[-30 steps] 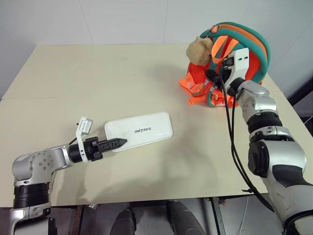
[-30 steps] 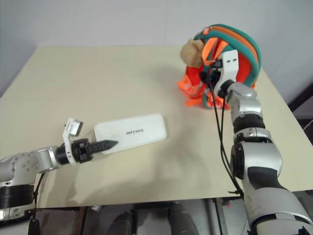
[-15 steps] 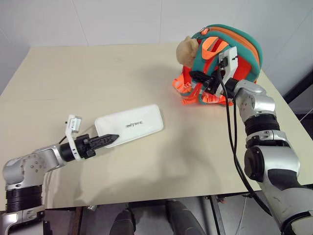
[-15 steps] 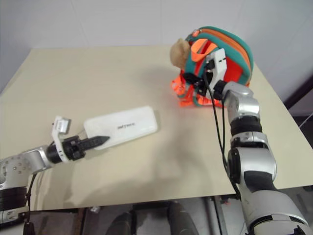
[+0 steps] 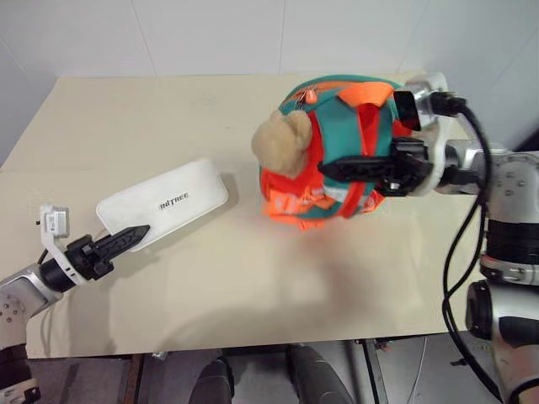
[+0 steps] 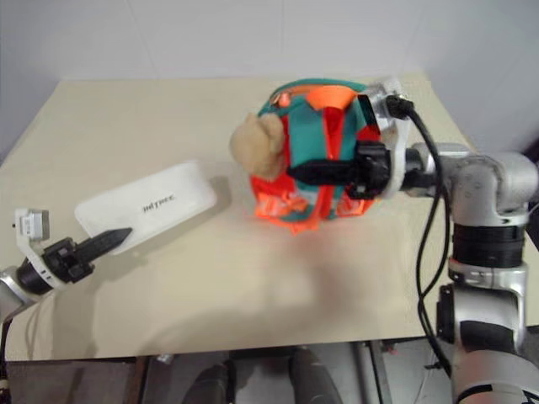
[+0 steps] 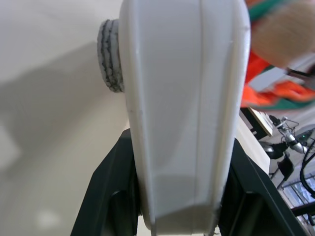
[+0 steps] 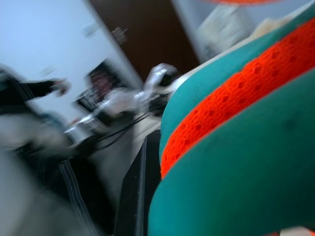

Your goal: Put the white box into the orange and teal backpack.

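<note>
The white box (image 5: 164, 204) is held just above the left of the table, dark lettering up. My left gripper (image 5: 130, 236) is shut on its near left end; in the left wrist view the box (image 7: 182, 108) runs out between the black fingers (image 7: 110, 196). The orange and teal backpack (image 5: 337, 126) stands near the table's middle, its tan plush toy (image 5: 282, 143) facing the box. My right gripper (image 5: 337, 168) reaches in from the right and is shut on a teal strap (image 8: 246, 162). Whether the backpack's bottom rests on the table I cannot tell.
The beige table (image 5: 168, 109) runs back to a white wall, and its front edge (image 5: 253, 341) is well in front of the box and the backpack. A black cable (image 5: 463, 227) hangs along my right arm at the table's right edge.
My right gripper has drawn the backpack from the far right corner to the table's middle, turning level. The left gripper has carried the box's end a little to the left.
</note>
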You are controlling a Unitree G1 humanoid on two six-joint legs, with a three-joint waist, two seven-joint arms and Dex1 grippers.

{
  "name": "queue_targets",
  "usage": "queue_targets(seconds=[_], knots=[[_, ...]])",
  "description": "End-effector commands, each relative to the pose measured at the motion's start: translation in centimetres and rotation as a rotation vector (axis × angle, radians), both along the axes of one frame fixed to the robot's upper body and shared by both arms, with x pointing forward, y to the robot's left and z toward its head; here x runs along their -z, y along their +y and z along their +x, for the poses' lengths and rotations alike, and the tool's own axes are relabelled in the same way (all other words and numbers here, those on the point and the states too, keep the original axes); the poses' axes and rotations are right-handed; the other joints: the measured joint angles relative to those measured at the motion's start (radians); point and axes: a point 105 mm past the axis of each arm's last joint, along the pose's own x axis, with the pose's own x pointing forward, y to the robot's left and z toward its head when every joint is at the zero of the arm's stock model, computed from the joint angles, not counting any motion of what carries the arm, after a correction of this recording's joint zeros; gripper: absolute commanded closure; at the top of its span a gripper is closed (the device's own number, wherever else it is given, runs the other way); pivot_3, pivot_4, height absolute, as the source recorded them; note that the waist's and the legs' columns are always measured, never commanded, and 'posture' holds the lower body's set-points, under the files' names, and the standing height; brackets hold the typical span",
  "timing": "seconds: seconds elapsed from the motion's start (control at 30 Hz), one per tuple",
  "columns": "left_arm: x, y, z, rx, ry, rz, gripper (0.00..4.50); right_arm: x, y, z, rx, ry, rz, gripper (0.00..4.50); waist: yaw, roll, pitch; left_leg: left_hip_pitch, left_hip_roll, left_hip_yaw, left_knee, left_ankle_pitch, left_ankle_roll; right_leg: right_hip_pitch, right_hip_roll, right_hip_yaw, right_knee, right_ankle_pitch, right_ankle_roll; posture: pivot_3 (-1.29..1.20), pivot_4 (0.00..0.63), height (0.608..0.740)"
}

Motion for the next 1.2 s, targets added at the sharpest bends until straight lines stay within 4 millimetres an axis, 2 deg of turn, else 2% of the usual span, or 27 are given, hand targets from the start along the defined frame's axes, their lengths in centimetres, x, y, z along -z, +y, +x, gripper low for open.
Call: queue_targets(seconds=[0.03, 0.17, 0.27, 0.47, 0.6, 0.77, 0.9, 1.07, 1.2], knots=[[-1.7, -0.4, -0.6, 0.016, -0.104, -0.013, 3.0, -0.5, -0.6, -3.5, -0.136, 0.04, -0.012, 4.48, 0.008, 0.0, 0.0, 0.0, 0.0, 0.0, 0.0, 0.0, 0.0, 0.0, 0.0, 0.0, 0.0, 0.0, 0.0, 0.0, 0.15, 0.74], [-1.8, -0.9, -0.8, 0.035, -0.121, -0.013, 3.0, 0.6, -1.1, -4.4, -0.135, 0.087, -0.051, 4.48, 0.024, 0.0, 0.0, 0.0, 0.0, 0.001, 0.0, 0.0, 0.0, 0.0, 0.0, 0.0, -0.002, 0.0, 0.0, 0.0, 0.15, 0.74], [-3.3, -2.2, -1.0, 0.091, -0.199, -0.024, 3.0, 1.8, -1.6, -3.1, -0.066, 0.109, -0.059, 4.48, 0.03, 0.0, 0.0, 0.0, 0.0, 0.001, 0.0, 0.0, 0.0, 0.001, 0.0, 0.0, -0.003, 0.0, 0.0, 0.0, 0.15, 0.74], [-5.7, -3.6, -1.9, 0.157, -0.305, -0.04, 3.0, 3.4, -2.7, -1.8, -0.005, 0.138, -0.093, 4.48, 0.033, -0.001, 0.0, 0.0, 0.0, 0.002, 0.0, 0.0, 0.001, 0.001, 0.001, 0.0, -0.004, 0.0, 0.0, 0.0, 0.15, 0.74], [-7.4, -5.4, -2.6, 0.245, -0.376, -0.032, 3.0, 5.0, -3.4, -1.0, 0.026, 0.15, -0.129, 4.48, 0.032, -0.001, 0.0, 0.0, 0.0, 0.002, 0.0, 0.0, 0.001, 0.001, 0.001, 0.001, -0.004, 0.0, 0.0, 0.0, 0.15, 0.74], [-8.3, -6.9, -1.8, 0.299, -0.432, 0.001, 3.0, 5.4, -3.4, -1.0, 0.01, 0.145, -0.143, 4.48, 0.032, -0.001, 0.0, 0.0, 0.0, 0.002, 0.002, 0.0, 0.001, 0.001, 0.001, 0.001, -0.003, 0.001, 0.001, 0.0, 0.15, 0.74], [-8.4, -7.9, -0.9, 0.348, -0.442, 0.03, 3.0, 5.5, -3.5, -1.0, 0.007, 0.142, -0.145, 4.48, 0.033, -0.001, 0.0, 0.0, 0.0, 0.002, 0.004, 0.0, 0.001, 0.003, 0.002, 0.001, -0.003, 0.001, 0.002, 0.0, 0.15, 0.74], [-7.7, -9.0, 1.1, 0.37, -0.474, 0.11, 3.0, 5.8, -3.5, -1.3, 0.009, 0.14, -0.146, 4.48, 0.037, -0.001, 0.0, 0.0, -0.001, 0.002, 0.005, -0.001, 0.001, 0.003, 0.002, 0.001, -0.003, 0.001, 0.002, 0.0, 0.15, 0.74], [-6.5, -9.1, 2.5, 0.376, -0.529, 0.297, 3.0, 5.8, -3.6, -1.4, 0.017, 0.138, -0.14, 4.48, 0.041, -0.001, 0.0, 0.0, -0.001, 0.002, 0.006, -0.001, 0.001, 0.004, 0.002, 0.001, -0.004, 0.001, 0.002, 0.0, 0.15, 0.74]])
